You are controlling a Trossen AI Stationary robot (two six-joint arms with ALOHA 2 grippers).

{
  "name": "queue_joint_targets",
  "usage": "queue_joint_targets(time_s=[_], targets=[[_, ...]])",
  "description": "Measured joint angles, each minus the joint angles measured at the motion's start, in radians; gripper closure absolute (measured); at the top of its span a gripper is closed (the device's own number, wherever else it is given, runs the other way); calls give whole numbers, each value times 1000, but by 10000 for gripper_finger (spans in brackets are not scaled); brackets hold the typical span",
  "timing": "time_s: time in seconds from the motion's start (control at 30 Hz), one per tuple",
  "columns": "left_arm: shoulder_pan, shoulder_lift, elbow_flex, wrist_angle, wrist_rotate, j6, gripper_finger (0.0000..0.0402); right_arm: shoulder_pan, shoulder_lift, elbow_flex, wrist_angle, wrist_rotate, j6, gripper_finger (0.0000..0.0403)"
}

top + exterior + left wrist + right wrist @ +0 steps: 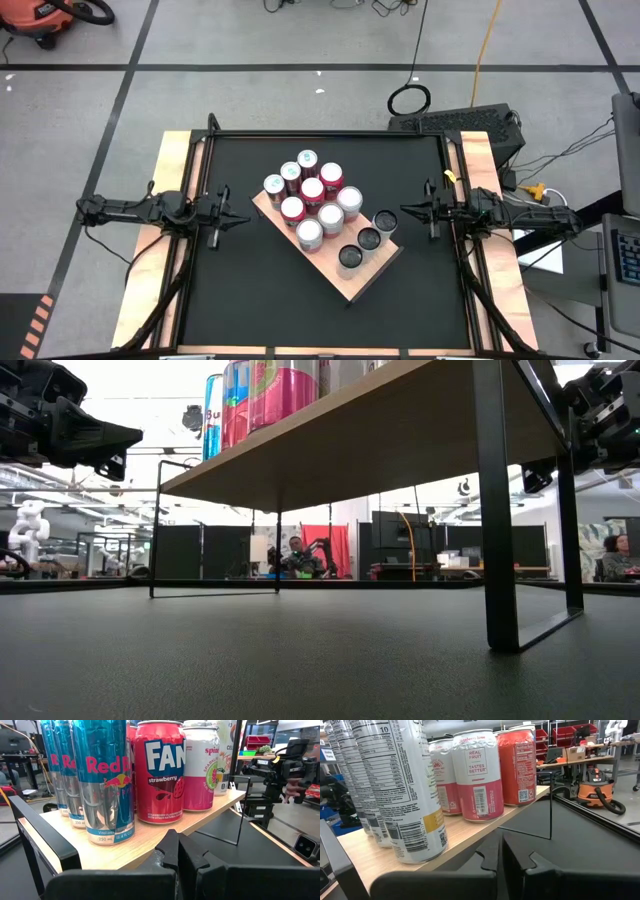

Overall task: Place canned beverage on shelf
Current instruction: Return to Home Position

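Pale wood with visible grain, the shelf (pixel 346 286) sits slantwise in the middle of the black counter (pixel 230 300), running from upper left to lower right in the high view. Twelve cans stand upright on it in four rows of three. Slim Red Bull cans (pixel 291 171) are at the upper-left end, then come red-topped cans (pixel 312 189), then white-topped cans (pixel 331 218), and black-topped cans (pixel 369 240) stand nearest the lower-right end.

The left pincer (pixel 243 217) hovers at the left of the frame, just beside the shelf's left corner and touching nothing. In the left wrist view its fingers (pixel 170 852) are pressed together with nothing between them, and they point at the Red Bull cans and a strawberry Fanta can (pixel 160 775).

The right pincer (pixel 407 209) hovers on the right side, near the black-topped cans and apart from them. Its fingers (pixel 492 852) are likewise together and hold nothing.

From the low view, the shelf's underside fills the upper frame, raised on thin black metal legs (pixel 497 510) that stand on the counter.
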Motion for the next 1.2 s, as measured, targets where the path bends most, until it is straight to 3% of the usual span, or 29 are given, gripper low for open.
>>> queue_joint_targets(time_s=[1.2], targets=[[0, 0, 0, 0, 0, 0, 402, 0, 0, 0, -10, -49, -27, 403]])
